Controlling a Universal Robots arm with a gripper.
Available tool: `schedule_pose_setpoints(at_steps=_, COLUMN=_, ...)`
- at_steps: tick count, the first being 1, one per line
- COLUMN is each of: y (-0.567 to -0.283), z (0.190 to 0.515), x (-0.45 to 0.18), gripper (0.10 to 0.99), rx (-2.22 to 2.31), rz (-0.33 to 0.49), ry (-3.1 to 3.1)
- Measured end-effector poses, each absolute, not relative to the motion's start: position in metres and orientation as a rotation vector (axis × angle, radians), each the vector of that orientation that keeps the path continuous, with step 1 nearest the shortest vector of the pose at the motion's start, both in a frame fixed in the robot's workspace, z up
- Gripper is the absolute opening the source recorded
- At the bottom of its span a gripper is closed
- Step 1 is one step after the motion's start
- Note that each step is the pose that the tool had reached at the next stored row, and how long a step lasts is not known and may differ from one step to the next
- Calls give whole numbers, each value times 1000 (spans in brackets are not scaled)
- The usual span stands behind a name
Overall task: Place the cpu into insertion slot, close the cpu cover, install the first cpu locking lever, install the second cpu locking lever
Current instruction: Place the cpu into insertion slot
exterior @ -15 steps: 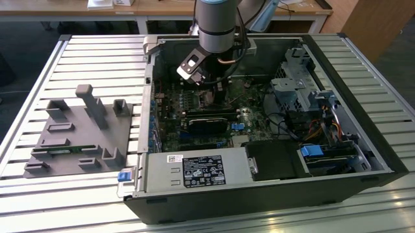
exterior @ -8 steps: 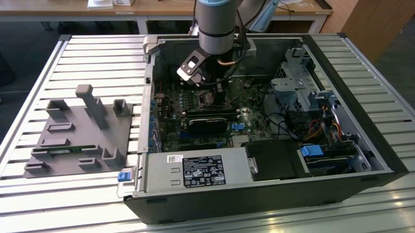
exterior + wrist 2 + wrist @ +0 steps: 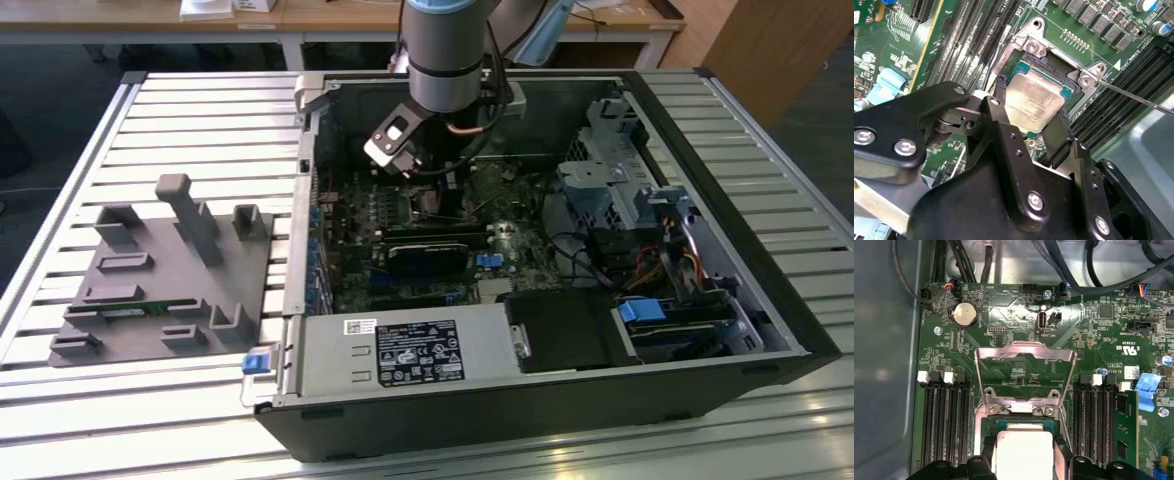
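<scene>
Two jaws clamped on the cpu (image 3: 1034, 102) — held between them, over the insertion slot (image 3: 1056, 62), cpu cover (image 3: 1024, 350) raised.

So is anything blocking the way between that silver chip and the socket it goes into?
Nothing visible does. The gripper holds the cpu right at the insertion slot, with no part between them. The cpu cover stands swung up and back, clear of the opening.

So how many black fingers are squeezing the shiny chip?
2. One finger is against one edge of the cpu, the other finger against the opposite edge.
</scene>
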State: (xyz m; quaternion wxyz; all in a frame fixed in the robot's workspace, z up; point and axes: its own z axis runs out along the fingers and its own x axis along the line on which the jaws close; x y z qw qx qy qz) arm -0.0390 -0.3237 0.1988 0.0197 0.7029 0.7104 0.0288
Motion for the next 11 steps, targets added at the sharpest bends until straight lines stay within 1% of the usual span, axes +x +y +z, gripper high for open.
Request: schedule_pose_setpoints(at_steps=11, y=-322, z=194, x=-39, gripper=537, rx=2183, rz=86, ry=2205)
